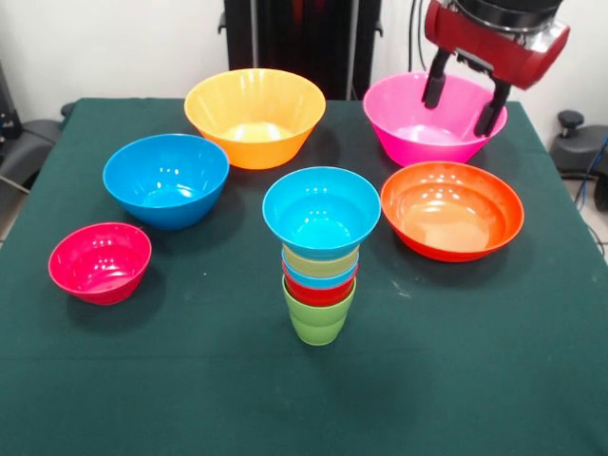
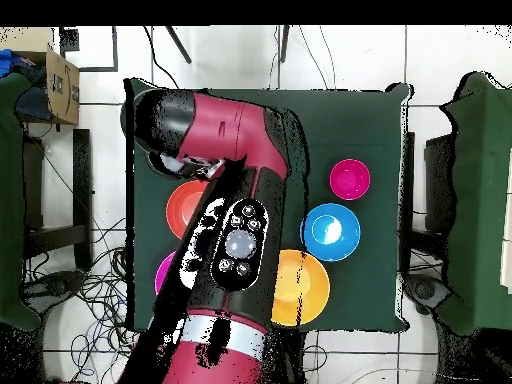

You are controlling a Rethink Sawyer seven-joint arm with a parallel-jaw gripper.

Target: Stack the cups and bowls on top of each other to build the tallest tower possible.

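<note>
Red arm reaches down from above — gripper [image 1: 465, 106] spread wide (empty) | hangs near orange bowl | tower [image 1: 321, 252] stacked.

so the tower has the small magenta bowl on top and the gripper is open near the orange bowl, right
Not quite. In the front view the tower is topped by the small light blue bowl; the small magenta bowl sits alone on the table. The rest holds: the gripper hangs open near the orange bowl.
</note>
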